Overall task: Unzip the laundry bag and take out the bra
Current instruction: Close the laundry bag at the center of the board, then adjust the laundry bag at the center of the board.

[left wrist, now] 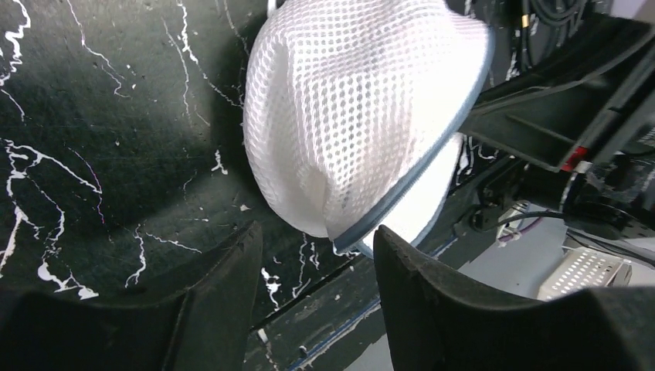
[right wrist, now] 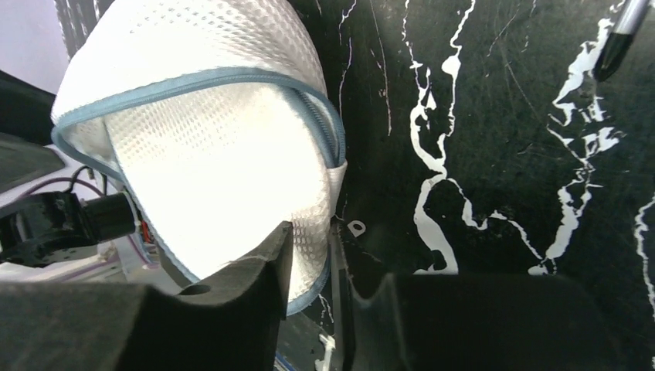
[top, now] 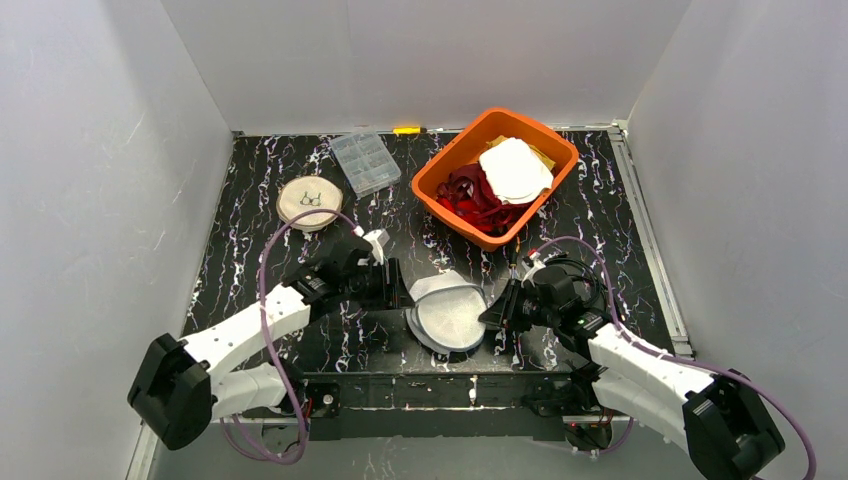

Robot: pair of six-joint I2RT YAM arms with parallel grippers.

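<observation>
The laundry bag (top: 450, 318) is a round white mesh pouch with blue-grey trim, lying near the table's front edge with its lid flap partly lifted. My left gripper (top: 398, 290) is at the bag's left side. In the left wrist view the left gripper (left wrist: 317, 247) is open, and the bag (left wrist: 347, 116) has its trimmed edge just beyond the fingertips. My right gripper (top: 492, 315) is at the bag's right side. The right wrist view shows the right gripper (right wrist: 313, 247) with jaws parted, the bag's (right wrist: 208, 154) mesh rim in the gap and the zipper pull (right wrist: 356, 228) beside it. The bra is hidden.
An orange bin (top: 440, 185) at the back right holds red cloth (top: 470, 195) and a white pad (top: 515, 168). A clear compartment box (top: 364, 161) and a round beige disc (top: 309, 202) sit at the back left. White walls enclose the table.
</observation>
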